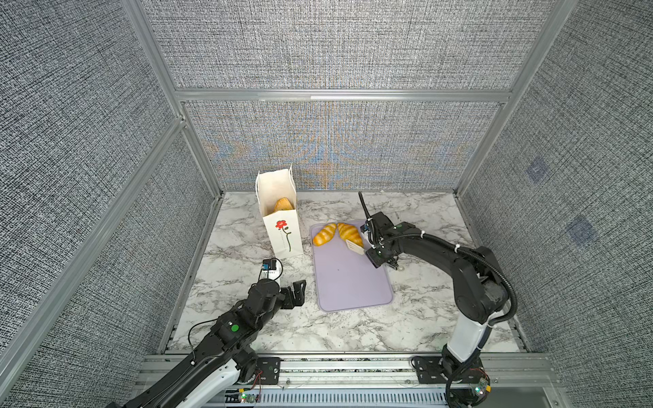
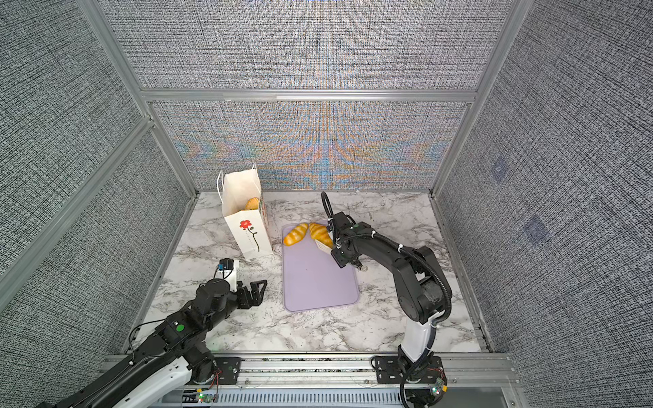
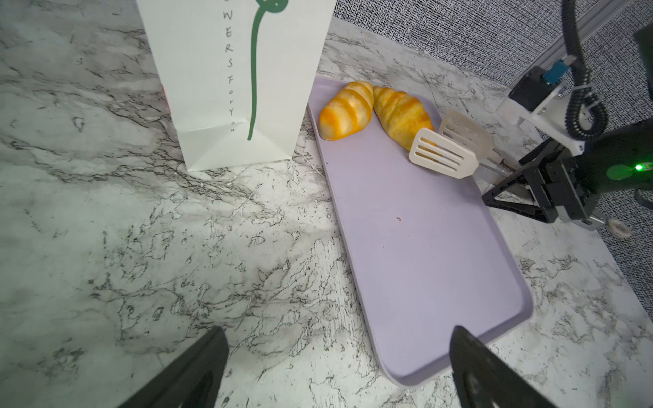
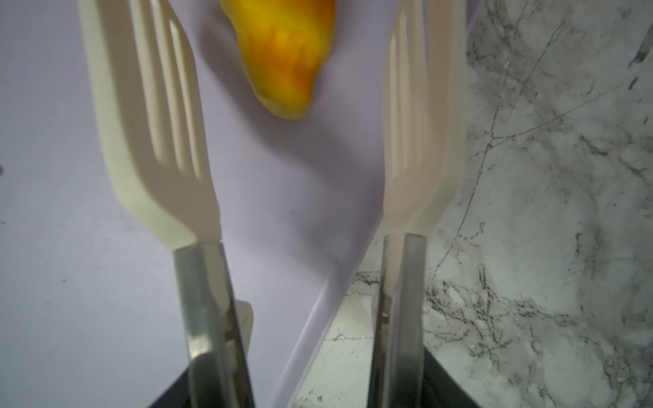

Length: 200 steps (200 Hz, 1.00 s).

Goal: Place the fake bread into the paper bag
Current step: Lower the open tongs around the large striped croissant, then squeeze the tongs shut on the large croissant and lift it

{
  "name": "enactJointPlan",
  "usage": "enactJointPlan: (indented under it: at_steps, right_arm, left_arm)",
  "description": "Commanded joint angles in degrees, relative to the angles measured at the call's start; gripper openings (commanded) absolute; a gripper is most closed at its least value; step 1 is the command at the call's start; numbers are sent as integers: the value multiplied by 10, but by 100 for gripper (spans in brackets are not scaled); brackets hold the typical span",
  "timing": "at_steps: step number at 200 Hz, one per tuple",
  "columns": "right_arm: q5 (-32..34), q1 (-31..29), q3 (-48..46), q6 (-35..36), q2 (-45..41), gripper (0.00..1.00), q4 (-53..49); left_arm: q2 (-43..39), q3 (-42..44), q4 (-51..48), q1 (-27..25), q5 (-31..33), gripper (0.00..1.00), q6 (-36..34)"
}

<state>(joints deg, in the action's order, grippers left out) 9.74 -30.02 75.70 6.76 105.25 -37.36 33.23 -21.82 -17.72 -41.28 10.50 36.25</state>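
— So, what are you holding?

— My right gripper is clamped on the metal arms of a pair of tongs, whose white slotted blades stand apart. My left gripper is spread wide and empty, low over the marble table, on the near side of the paper bag.

— And the bread?

— Two croissants lie at the far end of the lilac tray, touching at their far tips. The blades flank the near tip of the right croissant, and the left croissant lies just beside it. One more piece shows inside the bag, which stands upright just left of the tray.

— What could go wrong from here?

— I'm only around the tapered tip. If I squeeze there, the glossy shell may squirt out and shove its neighbour. One blade also hangs over the tray's right edge, so dropping lower could snag it on the rim.

— And at the bag?

— It's tall, narrow and light, and nothing steadies it, so a blade catching its mouth could tip it over. The piece inside seems to sit high, though I can't tell from above how much room remains. A croissant might perch at the top and tumble out.
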Motion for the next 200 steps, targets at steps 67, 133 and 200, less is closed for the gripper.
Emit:
enactJointPlan:
  at_steps: [67, 133, 200]
  right_arm:
    - [-31, 5, 50, 46, 50, 64, 25]
    - [-44, 9, 81, 54, 82, 62, 8]
    - [-44, 10, 69, 56, 67, 48, -12]
  left_arm:
    - [-5, -2, -2, 0, 6, 99, -1]
    - [-3, -4, -2, -1, 7, 99, 1]
    - [-21, -11, -23, -1, 20, 99, -3]
